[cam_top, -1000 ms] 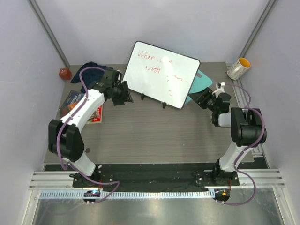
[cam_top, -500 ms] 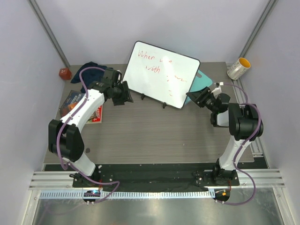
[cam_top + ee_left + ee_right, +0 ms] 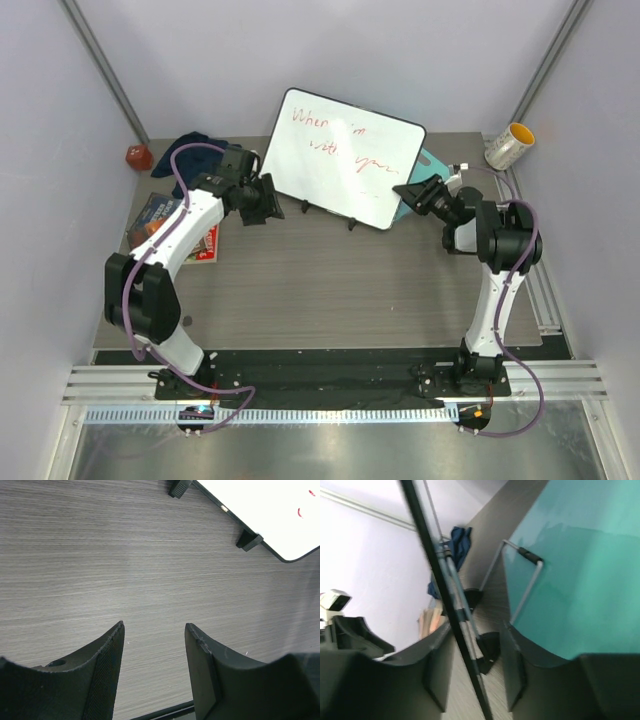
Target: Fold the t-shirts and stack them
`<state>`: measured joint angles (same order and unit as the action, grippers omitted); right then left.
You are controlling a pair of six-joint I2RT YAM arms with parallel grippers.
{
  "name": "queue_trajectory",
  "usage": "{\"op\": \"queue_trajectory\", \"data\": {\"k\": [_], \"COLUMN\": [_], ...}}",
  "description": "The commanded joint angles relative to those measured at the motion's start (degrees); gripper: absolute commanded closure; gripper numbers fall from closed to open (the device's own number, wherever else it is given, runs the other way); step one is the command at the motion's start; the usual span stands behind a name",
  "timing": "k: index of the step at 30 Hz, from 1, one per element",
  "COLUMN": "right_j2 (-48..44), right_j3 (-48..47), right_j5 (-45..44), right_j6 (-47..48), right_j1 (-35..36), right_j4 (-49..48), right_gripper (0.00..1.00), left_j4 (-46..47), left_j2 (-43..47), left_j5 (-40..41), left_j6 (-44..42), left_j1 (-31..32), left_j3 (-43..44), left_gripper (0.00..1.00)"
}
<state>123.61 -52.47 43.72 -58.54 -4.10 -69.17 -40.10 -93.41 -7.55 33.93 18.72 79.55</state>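
A dark navy t-shirt (image 3: 192, 146) lies crumpled at the table's back left corner; the right wrist view shows it far off as blue cloth (image 3: 457, 540). My left gripper (image 3: 262, 200) hovers by the lower left corner of a standing whiteboard (image 3: 345, 155). It is open (image 3: 154, 626) over bare wood, holding nothing. My right gripper (image 3: 408, 192) is at the whiteboard's right edge. Its jaws (image 3: 478, 625) stand open astride that thin dark edge (image 3: 445, 580), with a gap showing on each side.
A flat teal board (image 3: 432, 170) lies behind the whiteboard's right end, close to my right fingers (image 3: 580, 570). A red object (image 3: 138, 156) and a magazine (image 3: 165, 225) sit at the left. A yellow-rimmed cup (image 3: 510, 145) stands at the back right.
My right gripper has moved left and back onto the whiteboard's right edge, and its jaws have narrowed. More red writing now shows on the board. The left arm has not moved.
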Motion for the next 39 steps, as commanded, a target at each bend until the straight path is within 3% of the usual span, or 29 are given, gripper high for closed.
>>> {"op": "queue_trajectory", "data": {"k": [1, 2, 5, 9, 18, 22, 27, 33, 39], "right_j2": [1.46, 1.54, 1.46, 1.46, 1.81, 2.51, 5.93, 10.68, 12.44], "right_j3": [-3.96, -4.39, -5.71, -7.56, -15.55, -22.83, -30.58, -37.35, -39.03], "right_j5": [3.56, 3.73, 4.09, 4.09, 5.32, 5.67, 6.99, 9.18, 9.45], "right_j6": [-3.85, -4.55, -4.83, -5.09, 5.88, 15.54, 20.04, 18.47, 18.11], "right_j1": [2.34, 2.86, 3.57, 3.83, 3.83, 3.83, 3.75, 1.90, 0.76], "right_j4": [-7.46, -7.91, -8.09, -7.30, 11.47, 23.88, 33.72, 34.98, 35.32], "right_gripper": [0.60, 0.70, 0.86, 0.99, 0.99, 0.98, 0.98, 0.98, 0.80], "left_j4": [0.63, 0.63, 0.55, 0.46, 0.28, 0.28, 0.28, 0.19, 0.28], "left_j2": [-0.72, -0.73, -0.73, -0.64, -0.55, -0.46, -0.29, 0.07, -0.20], "left_j5": [0.08, 0.17, 0.34, 0.61, 0.52, 0.43, 0.52, 0.52, 0.34], "left_j6": [-0.71, -0.80, -0.89, -0.89, -1.06, -1.06, -1.06, -1.15, -1.06], "left_j1": [-0.35, -0.35, -0.35, -0.35, -0.35, -0.35, -0.35, -0.35, -0.35], "left_j3": [0.08, 0.08, -0.01, -0.18, -0.18, -0.27, -0.45, -0.80, -0.89], "left_gripper": [0.48, 0.47, 0.48, 0.48, 0.48, 0.48, 0.48, 0.48, 0.48]}}
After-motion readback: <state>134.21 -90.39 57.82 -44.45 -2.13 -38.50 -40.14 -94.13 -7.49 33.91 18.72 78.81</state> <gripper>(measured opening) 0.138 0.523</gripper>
